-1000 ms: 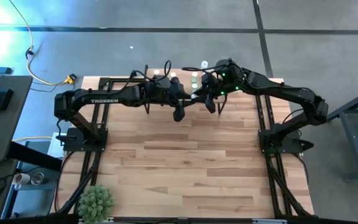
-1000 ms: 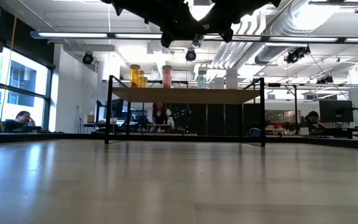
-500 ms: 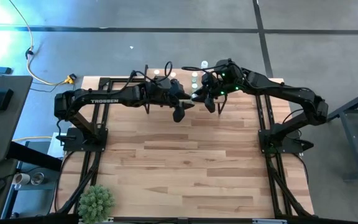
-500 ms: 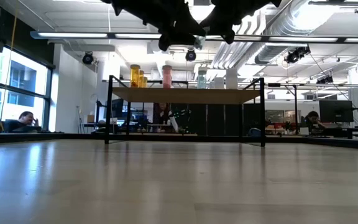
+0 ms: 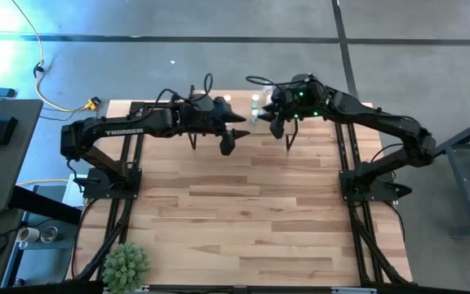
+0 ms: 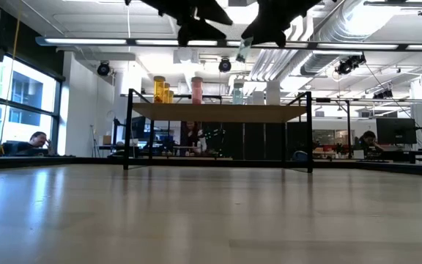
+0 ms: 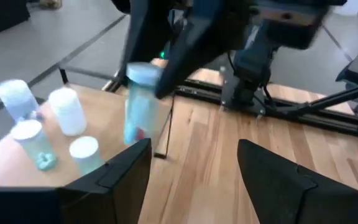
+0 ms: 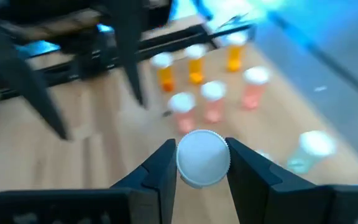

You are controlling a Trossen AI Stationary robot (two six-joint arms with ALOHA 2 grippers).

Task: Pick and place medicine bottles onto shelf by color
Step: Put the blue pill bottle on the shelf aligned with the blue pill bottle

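A butcher-block counter [image 5: 251, 212] of pale wood planks stands on a grey concrete floor, a small green plant [image 5: 126, 265] at its seven-o'clock corner; the level view looks across it into an open workshop with white ducting overhead and people seated at desks at the far sides. At the counter's twelve-o'clock edge sits the shelf [image 6: 218, 111], a light-wood board on thin black legs, carrying orange bottles [image 6: 160, 89], a pink bottle [image 6: 197, 89] and a pale green bottle [image 6: 238, 92] in a row. Above the shelf the right gripper [image 8: 202, 167] has its jaws clamped on a pale blue-green bottle with a white cap [image 8: 203, 157], which hangs tilted in the air [image 6: 242, 50]. The left gripper [image 7: 194, 163] hovers beside it with its jaws spread wide and nothing between them, the pale blue-green bottle just ahead. Compared with a second ago, the left arm has pulled back toward nine o'clock and its jaws, then shut, have parted; the right arm has lifted slightly toward twelve o'clock with its grip unchanged.
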